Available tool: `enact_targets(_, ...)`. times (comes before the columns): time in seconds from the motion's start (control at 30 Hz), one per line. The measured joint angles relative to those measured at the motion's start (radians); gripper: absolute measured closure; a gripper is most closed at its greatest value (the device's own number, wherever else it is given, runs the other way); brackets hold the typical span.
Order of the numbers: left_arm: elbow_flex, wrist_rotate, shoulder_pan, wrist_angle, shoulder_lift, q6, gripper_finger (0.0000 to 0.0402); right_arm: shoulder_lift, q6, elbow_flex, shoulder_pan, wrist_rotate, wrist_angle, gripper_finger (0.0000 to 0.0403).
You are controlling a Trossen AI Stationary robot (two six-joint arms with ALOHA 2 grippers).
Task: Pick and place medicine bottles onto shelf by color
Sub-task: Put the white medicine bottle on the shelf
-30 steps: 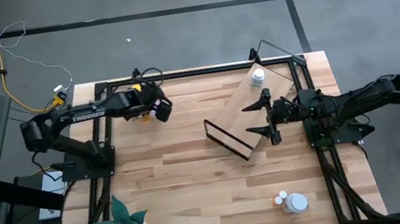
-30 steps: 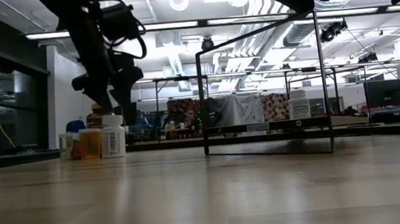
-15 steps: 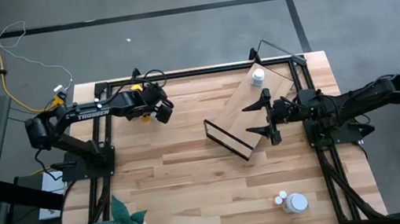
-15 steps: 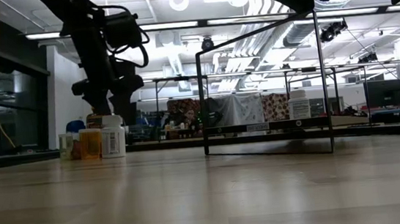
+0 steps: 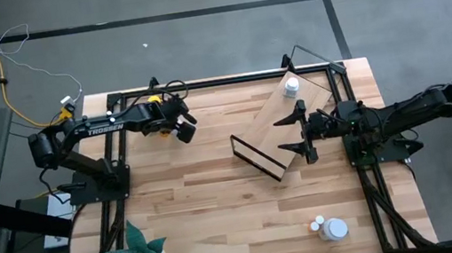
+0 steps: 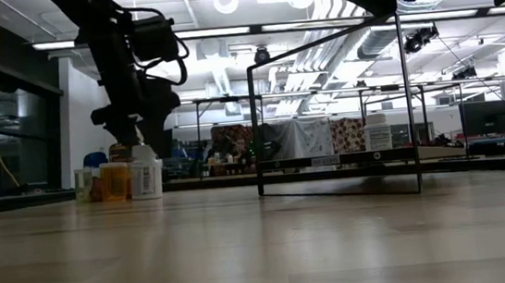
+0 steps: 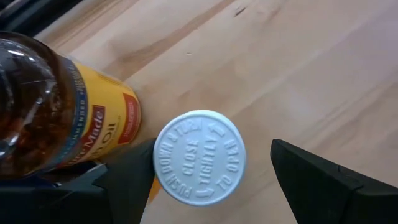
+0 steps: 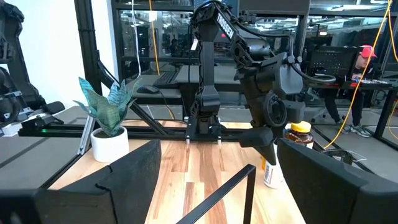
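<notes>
On the wooden table [image 5: 218,190], the left gripper [image 7: 208,171] is hanging released around a white bottle [image 7: 199,157] beside the amber one [image 7: 56,112]. It is probably light, rigid and smooth; its sides below the cap look best to grip.

Left wrist view, looking down on a light wooden tabletop [image 7: 298,68]. White cap [image 7: 199,157] of a bottle, embossed "CLOSE TIGHTLY", "TURN" and "OPEN", centred between two dark fingers [image 7: 323,180] spread apart, one on each side. Beside it, an amber bottle [image 7: 53,112] with yellow label, possibly touching the white cap.
</notes>
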Motion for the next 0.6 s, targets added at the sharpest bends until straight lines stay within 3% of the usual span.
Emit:
enact_targets(0.27, 0.000, -0.002, -0.021, -0.002, 0.000, 0.000, 0.0108, 0.000, 0.000, 0.000, 0.000, 0.000, 0.000, 0.0091)
enact_targets(0.6, 0.000, -0.013, -0.026, -0.001, 0.000, 0.000, 0.0177, 0.000, 0.000, 0.000, 0.000, 0.000, 0.000, 0.0091)
